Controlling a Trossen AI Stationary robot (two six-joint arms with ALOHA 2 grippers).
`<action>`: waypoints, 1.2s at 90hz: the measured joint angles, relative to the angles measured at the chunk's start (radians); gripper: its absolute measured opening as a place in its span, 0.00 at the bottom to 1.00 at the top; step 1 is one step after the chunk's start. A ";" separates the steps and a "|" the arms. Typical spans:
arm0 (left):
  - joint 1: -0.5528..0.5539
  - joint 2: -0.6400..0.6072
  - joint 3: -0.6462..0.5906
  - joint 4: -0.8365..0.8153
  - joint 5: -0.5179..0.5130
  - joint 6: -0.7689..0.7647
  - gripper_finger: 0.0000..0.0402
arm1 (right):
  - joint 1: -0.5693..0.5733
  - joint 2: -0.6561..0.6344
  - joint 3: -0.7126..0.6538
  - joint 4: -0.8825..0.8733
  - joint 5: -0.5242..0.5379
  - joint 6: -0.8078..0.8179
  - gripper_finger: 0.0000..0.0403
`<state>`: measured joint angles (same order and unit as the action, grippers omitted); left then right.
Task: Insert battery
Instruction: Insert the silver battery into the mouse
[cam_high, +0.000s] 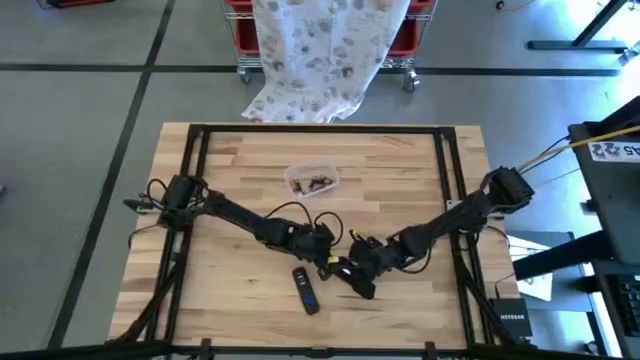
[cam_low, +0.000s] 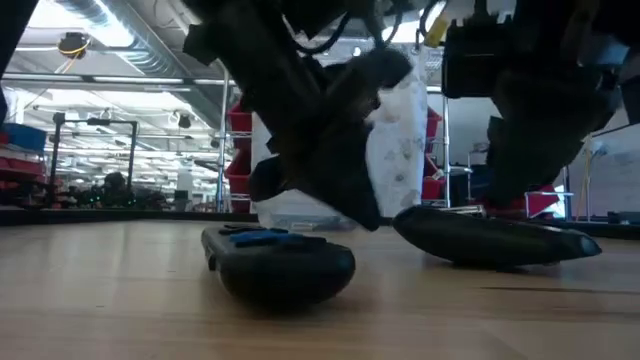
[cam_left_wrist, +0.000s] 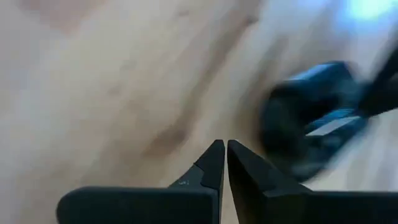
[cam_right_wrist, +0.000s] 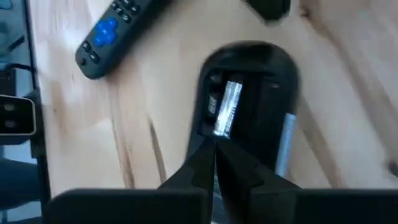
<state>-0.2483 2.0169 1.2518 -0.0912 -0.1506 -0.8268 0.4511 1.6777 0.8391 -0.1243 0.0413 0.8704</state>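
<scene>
Two grippers meet mid-table: the right gripper (cam_right_wrist: 216, 144), fingers closed, touches a battery (cam_right_wrist: 227, 109) in an open remote (cam_right_wrist: 249, 118), the left gripper (cam_left_wrist: 225, 149) clenched at its nine o'clock.

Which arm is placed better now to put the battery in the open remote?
Probably right. The right gripper is directly over the open remote; the left gripper sits beside it over bare table.

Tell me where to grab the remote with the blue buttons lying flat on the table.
Probably across its long side edges near the middle, coming straight down from above. The blue-button remote lies flat, buttons up, on the table, long and narrow, clear of the opened remote the right gripper works on.
</scene>
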 joint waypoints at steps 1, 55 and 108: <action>-0.001 0.003 0.000 0.004 0.006 0.000 0.00 | 0.000 0.001 0.000 0.000 0.000 -0.001 0.00; -0.001 0.066 -0.001 0.103 0.073 -0.034 0.00 | -0.011 0.053 0.001 0.117 -0.020 0.015 0.00; 0.000 0.069 -0.002 0.114 0.068 -0.030 0.00 | -0.056 0.087 0.002 0.176 -0.048 0.029 0.00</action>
<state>-0.2478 2.0857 1.2495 0.0227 -0.0825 -0.8568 0.3951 1.7651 0.8413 0.0521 -0.0071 0.8996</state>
